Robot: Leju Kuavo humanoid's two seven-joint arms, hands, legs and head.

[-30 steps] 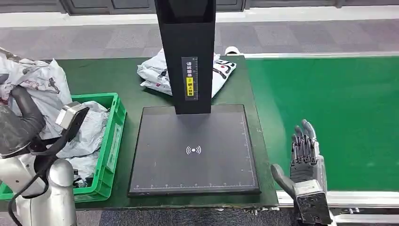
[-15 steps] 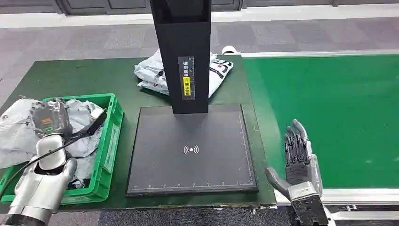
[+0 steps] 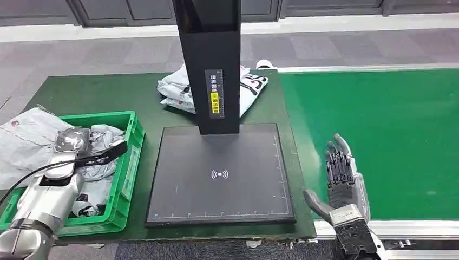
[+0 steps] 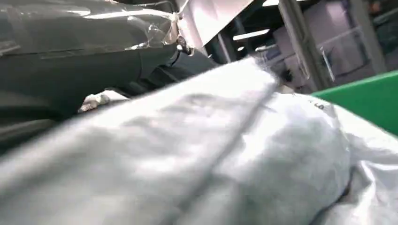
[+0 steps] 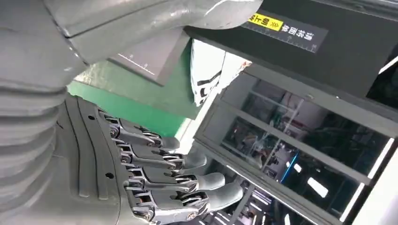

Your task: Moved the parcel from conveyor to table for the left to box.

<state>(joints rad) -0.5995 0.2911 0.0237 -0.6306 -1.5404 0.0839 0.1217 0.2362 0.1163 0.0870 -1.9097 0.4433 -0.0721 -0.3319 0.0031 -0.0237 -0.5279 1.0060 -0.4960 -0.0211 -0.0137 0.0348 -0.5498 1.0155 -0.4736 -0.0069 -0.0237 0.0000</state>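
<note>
My left hand (image 3: 70, 142) is down in the green crate (image 3: 130, 162) at the table's left and has let go of a grey plastic parcel (image 3: 24, 143) that drapes over the crate's far left rim. Up close, that parcel (image 4: 211, 154) lies blurred against the hand (image 4: 70, 47). More grey parcels (image 3: 103, 135) lie crumpled in the crate. A white parcel with black print (image 3: 251, 86) lies on the table behind the black post. My right hand (image 3: 343, 184) hovers open, fingers straight (image 5: 155, 187), over the near edge of the green conveyor (image 3: 379, 135).
A black scanner pad (image 3: 222, 173) lies in the middle of the green table (image 3: 108, 92), with a tall black post (image 3: 211, 65) rising from its far edge. Grey floor runs beyond the table.
My left arm has come down from a raised pose at the far left into the crate, bringing the grey parcel with it. The right hand has hardly moved. The camera has shifted slightly.
</note>
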